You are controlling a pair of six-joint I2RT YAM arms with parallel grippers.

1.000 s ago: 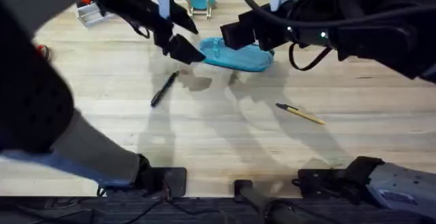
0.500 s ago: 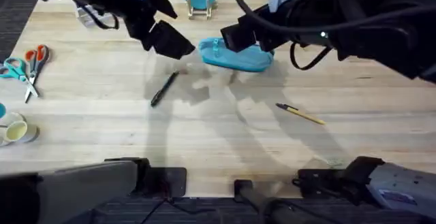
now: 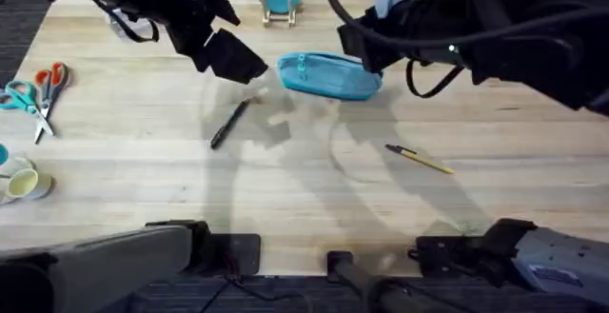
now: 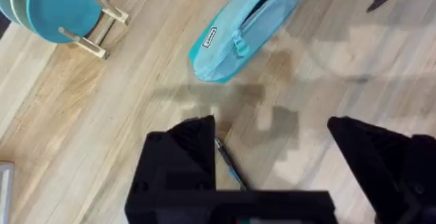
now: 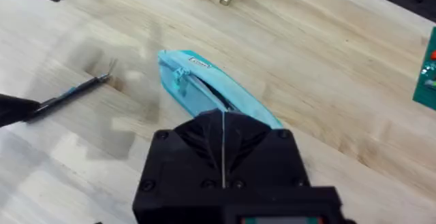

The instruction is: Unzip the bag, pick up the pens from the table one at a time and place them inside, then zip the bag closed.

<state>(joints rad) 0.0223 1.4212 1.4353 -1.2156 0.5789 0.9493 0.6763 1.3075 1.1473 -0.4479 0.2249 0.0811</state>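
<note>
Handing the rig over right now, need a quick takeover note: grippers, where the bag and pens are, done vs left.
Left gripper: open, empty, hovering above the black pen, beside the bag's pull-tab end.
Right gripper: fingers shut together, holding nothing, over the bag.
Bag: lying at the far middle of the table; its zipper looks open in the wrist views.
Pens: black one left of centre, yellow pen right of centre, both lying on the table.
Done: the unzip.
Left: put both pens in one at a time, zip shut.
</note>
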